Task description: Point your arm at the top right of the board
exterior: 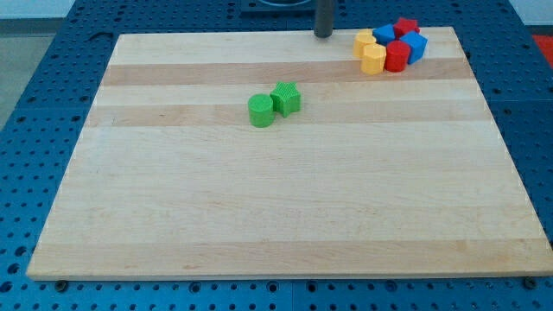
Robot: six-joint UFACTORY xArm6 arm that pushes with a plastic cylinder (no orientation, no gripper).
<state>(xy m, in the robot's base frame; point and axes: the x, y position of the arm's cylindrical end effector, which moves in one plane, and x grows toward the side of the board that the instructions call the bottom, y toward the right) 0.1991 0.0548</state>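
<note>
My tip (323, 35) is resting at the tabletop's (259, 216) top edge, holding nothing. Just to its right, the yellow, red and blue blocks (390, 47) are clustering in the top-right corner. The green cylinder (260, 111) and green star (286, 98) are sitting below-left, touching.

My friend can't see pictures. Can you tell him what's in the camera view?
My tip sits at the board's top edge, just left of a red, blue and yellow block cluster in the top right corner. Two green blocks touch near the middle.
</note>
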